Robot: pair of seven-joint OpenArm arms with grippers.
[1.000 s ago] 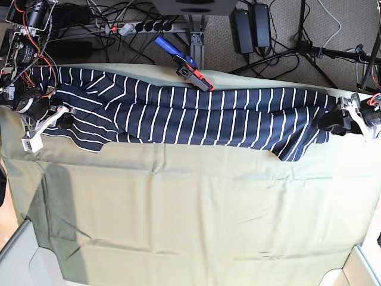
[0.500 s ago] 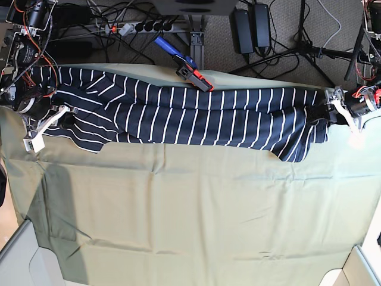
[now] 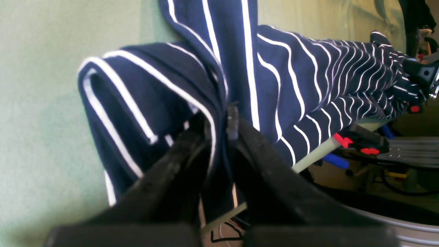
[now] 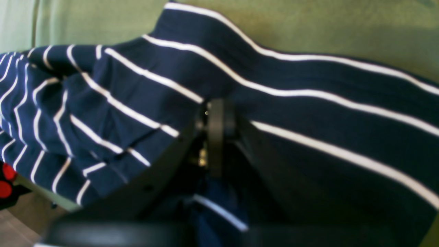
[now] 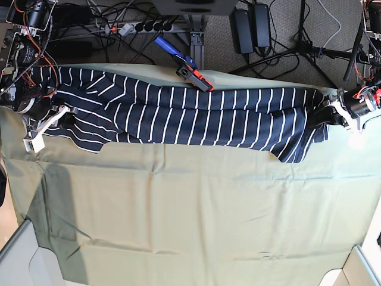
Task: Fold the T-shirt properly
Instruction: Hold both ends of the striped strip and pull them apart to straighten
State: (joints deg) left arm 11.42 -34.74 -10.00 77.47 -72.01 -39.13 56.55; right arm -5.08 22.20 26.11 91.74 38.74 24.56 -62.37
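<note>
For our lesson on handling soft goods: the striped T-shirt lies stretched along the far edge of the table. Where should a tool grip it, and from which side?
Probably at the two short ends of the T-shirt, each taken from outside, as the left tool and right tool do. It lies as a long narrow band on the green cloth, so end grips should keep it taut.

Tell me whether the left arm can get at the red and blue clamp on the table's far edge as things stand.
Probably not yet: the left tool is shut on the navy white-striped fabric T-shirt at its end, well aside from the red and blue clamp. Nothing blocks the way, but it must let go first.
</note>
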